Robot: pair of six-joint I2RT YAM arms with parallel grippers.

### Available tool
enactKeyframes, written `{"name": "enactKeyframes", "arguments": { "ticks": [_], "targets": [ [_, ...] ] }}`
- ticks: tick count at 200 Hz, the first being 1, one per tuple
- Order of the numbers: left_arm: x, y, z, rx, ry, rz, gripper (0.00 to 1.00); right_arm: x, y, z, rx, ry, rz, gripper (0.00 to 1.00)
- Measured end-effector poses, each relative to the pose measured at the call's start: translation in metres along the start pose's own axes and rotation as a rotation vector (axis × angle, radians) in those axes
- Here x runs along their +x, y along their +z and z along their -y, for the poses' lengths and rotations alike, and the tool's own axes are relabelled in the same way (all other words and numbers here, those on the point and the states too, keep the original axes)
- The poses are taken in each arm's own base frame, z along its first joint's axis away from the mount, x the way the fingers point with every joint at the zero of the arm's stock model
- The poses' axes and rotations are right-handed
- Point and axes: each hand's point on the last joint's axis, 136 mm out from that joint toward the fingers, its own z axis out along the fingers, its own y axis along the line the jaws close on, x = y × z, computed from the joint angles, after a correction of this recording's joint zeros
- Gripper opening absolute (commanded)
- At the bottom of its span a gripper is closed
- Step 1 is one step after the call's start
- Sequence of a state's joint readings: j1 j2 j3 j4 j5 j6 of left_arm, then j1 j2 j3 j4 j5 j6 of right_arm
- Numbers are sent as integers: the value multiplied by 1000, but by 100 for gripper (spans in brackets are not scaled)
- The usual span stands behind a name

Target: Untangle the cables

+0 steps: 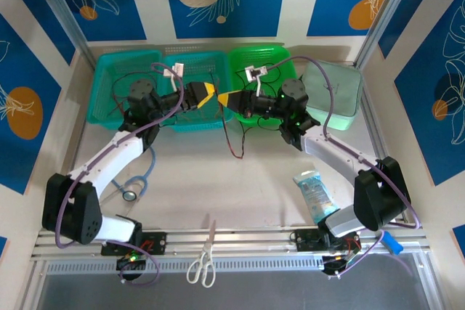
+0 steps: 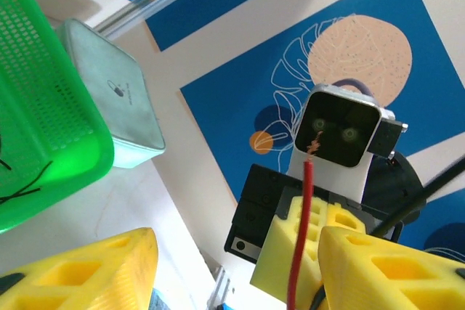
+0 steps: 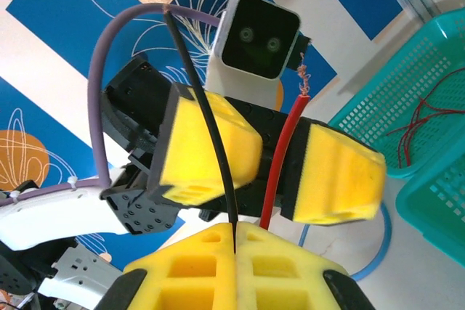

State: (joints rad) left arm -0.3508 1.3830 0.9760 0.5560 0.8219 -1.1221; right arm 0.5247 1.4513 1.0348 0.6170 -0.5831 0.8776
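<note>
Both arms meet in mid-air over the baskets at far side of the surface (image 1: 254,186)

R jaws: closed on black cable (image 3: 207,117), pinched between own yellow pads (image 3: 182,274). Cable runs up from the pinch, crossing in front of the L arm's pads.

L jaws: open. Pads (image 3: 338,172) stand apart w/ red cable (image 3: 283,157) upright in the gap, frayed copper tip up, gap wider than the cable. L wrist view: same red cable sits nearer one pad than the other.

Top view: hanging cable (image 1: 232,139), dark, loops down below the two jaws in front of middle teal basket (image 1: 192,125); contact w/ surface cannot be told.

Red strands (image 3: 418,117) lie in a teal basket, dark strands (image 2: 22,179) in green basket (image 1: 270,54)

Also on surface: stethoscope (image 1: 138,183), packet (image 1: 314,192), pale lidded box (image 1: 334,92); scissors on the metal rail at near edge
</note>
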Motion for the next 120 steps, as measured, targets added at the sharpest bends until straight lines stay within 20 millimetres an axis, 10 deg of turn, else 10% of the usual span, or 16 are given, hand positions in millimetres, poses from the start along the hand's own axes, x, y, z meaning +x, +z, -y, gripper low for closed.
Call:
{"name": "enactKeyframes", "arguments": {
  "ticks": [120],
  "targets": [
    [3,5,4,27,-29,-18,50,-2,4,-4,-43,6,-26,0]
  ]
}}
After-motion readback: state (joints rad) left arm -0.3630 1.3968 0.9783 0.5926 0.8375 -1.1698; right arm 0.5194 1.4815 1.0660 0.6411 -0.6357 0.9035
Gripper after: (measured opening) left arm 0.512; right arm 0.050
